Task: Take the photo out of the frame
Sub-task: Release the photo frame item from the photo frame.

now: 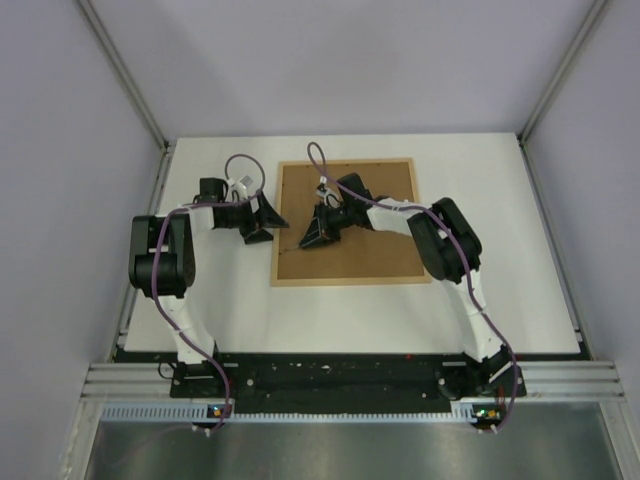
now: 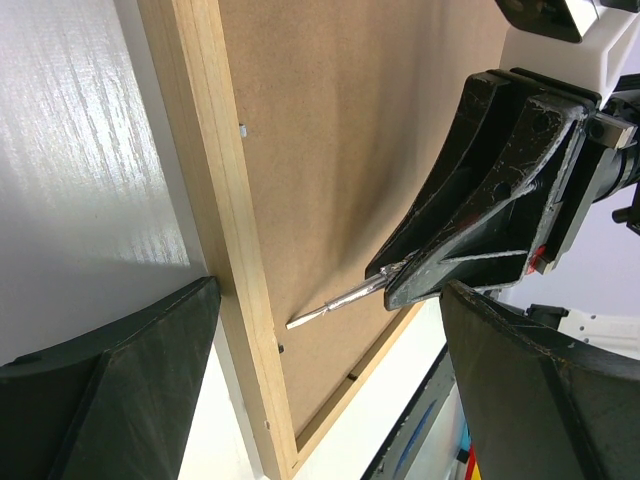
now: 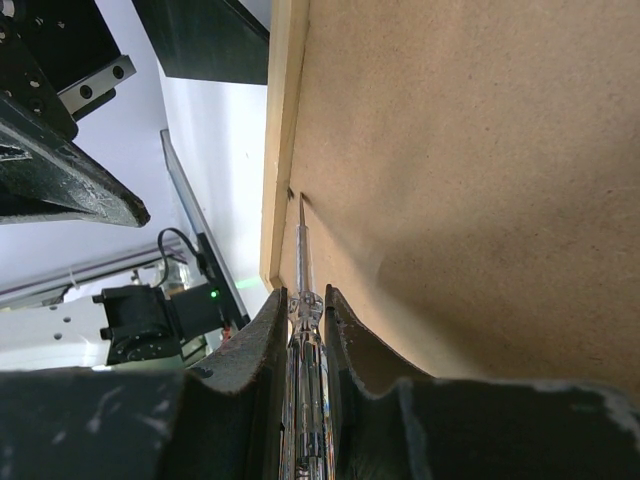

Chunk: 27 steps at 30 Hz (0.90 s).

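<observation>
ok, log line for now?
right gripper: shut on clear-handled screwdriver, tip at brown backing board edge | left gripper: open by light-wood frame | photo: not visible

The frame (image 1: 350,281) lay face down, its pane side hidden beneath the backing board (image 1: 385,210). From the right wrist, the tool (image 3: 303,255) pinched in the right claw (image 3: 303,300) lost its clear handle past the bottom edge; from overhead it was too small to make out. The left claw's (image 2: 332,290) fingers (image 2: 120,390) were cut off at the bottom and sides.

Left gripper (image 2: 330,390) gapes wide, right gripper (image 3: 303,305) pinches a slim tool (image 3: 303,250), both arms seemingly reaching inward.
</observation>
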### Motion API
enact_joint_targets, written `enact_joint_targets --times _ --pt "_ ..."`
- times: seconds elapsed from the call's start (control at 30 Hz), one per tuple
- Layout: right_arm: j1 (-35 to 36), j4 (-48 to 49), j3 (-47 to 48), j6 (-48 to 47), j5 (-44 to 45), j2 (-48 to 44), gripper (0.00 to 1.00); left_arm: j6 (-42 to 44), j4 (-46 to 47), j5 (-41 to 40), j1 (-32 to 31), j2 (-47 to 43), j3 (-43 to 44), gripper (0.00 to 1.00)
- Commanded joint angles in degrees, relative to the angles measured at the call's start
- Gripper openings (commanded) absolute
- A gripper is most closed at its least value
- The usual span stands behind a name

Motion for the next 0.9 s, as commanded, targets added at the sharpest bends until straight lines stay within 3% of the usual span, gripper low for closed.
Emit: enact_joint_targets --times 0.0,0.87 --pt "0.8 -0.7 1.7 -1.1 1.0 -1.0 0.00 -0.8 1.8 2.0 0.0 -0.3 -0.4 0.96" --pt "2.5 -0.9 4.6 0.0 0.6 1.9 0.00 -1.5 2.2 2.7 -0.1 -0.4 -0.6 0.96"
